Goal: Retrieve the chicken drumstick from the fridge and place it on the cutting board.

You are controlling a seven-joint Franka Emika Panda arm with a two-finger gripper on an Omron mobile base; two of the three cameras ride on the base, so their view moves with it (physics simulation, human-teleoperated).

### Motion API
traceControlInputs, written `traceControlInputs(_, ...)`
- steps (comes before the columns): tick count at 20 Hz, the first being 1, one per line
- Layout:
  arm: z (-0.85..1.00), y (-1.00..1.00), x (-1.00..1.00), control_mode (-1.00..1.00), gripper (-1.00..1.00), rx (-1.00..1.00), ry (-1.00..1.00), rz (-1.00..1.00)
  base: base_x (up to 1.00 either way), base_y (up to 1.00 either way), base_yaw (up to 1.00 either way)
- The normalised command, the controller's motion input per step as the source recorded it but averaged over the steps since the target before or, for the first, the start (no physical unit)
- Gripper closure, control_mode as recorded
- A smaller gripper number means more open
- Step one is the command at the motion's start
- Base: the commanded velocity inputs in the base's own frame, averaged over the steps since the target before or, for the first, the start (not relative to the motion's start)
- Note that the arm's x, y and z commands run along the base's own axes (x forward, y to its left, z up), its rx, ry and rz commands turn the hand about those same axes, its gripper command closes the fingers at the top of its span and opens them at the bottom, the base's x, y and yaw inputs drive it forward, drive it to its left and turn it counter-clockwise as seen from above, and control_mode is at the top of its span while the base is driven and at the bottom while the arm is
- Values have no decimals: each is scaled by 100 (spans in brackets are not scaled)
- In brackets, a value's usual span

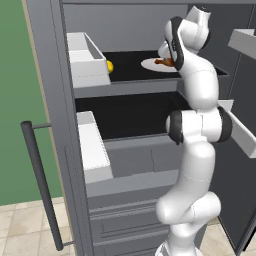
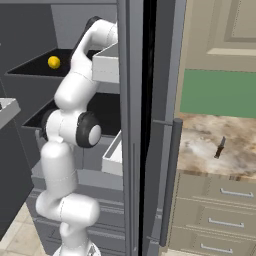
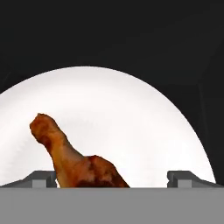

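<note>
- Where the hand view looks down along the claw, the drumstick (image 3: 74, 159) lies on a white plate (image 3: 144, 127), its thick end low between the two fingertips and nearer the left tip (image 3: 41, 178); its thin end runs up and left, away from the claw.
- Long axis: slanted across the line between the tips, so I judge a closing grip would catch the thick end, off centre.
- Claw (image 3: 114, 178): tips stand well apart, clamped on nothing; the left one is just beside the meat, and whether it touches I cannot tell.
- Drumstick surface: mottled orange-brown, rough, rounded at the thick end, knobbed at the thin end.
- Plate: round, smooth, plain white, resting on a black shelf (image 1: 130, 62) in the upper fridge (image 1: 55, 125).
- From the left base view the drumstick (image 1: 164, 62) shows as an orange sliver at the wrist.
- A small yellow fruit (image 1: 109, 66) sits on the same shelf, well apart, by a white door bin (image 1: 87, 62).
- Fridge doors stand open; body is matt grey.
</note>
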Motion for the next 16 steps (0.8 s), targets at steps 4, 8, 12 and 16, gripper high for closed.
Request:
traceControlInputs(4,-10,11,0,-100,-100,0,1,5,0,0,0)
traceControlInputs(8,-8,9,0,-100,-100,0,1,6,0,0,0)
traceControlInputs(12,-12,16,0,-100,100,0,4,6,0,0,0)
traceControlInputs(16,-6,21,0,-100,100,0,2,6,0,0,0)
